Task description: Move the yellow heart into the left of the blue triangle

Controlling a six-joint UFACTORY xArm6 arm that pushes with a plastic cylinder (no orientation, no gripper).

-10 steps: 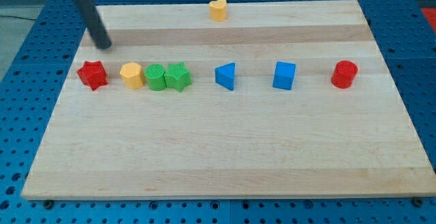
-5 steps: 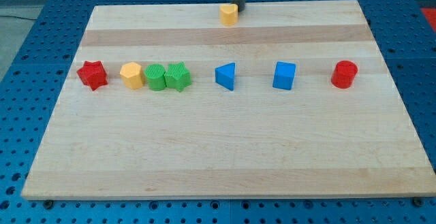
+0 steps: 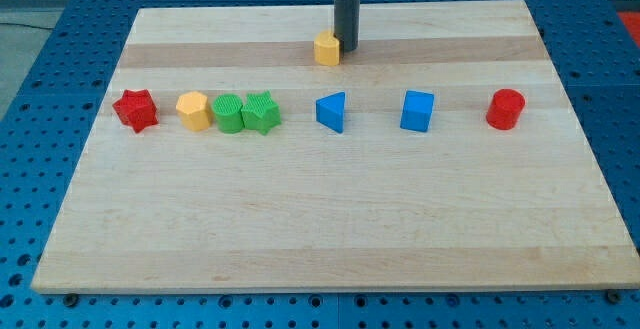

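Row across mid-board, from the view's left: red star (image 3: pixel 135 109), then yellow hexagon-like block (image 3: pixel 194 111) touching a green round block (image 3: pixel 229 113), which touches a green star-like block (image 3: pixel 261 112); a gap; blue triangle (image 3: pixel 332 112); blue cube (image 3: pixel 418 111); red cylinder (image 3: pixel 506 109) far right. All sit on the wooden board (image 3: pixel 320 229). Yellow heart (image 3: pixel 327 48) sits apart from the row, near the board's top edge, at roughly 12 o'clock from the blue triangle and well apart from it. My tip (image 3: pixel 347 47) is down on the board, touching or just beside the heart at its 3 o'clock to 1 o'clock side. No jaws on this rig, only the plain rod, so nothing is clamped or held; contact is by pushing alone. Progress, as I judge it: early. The heart is engaged but not delivered; the slot at the triangle's 9 o'clock, between triangle and green star-like block, holds nothing yet. What is left: drive the heart toward 7 o'clock into that gap without knocking the triangle or green block.
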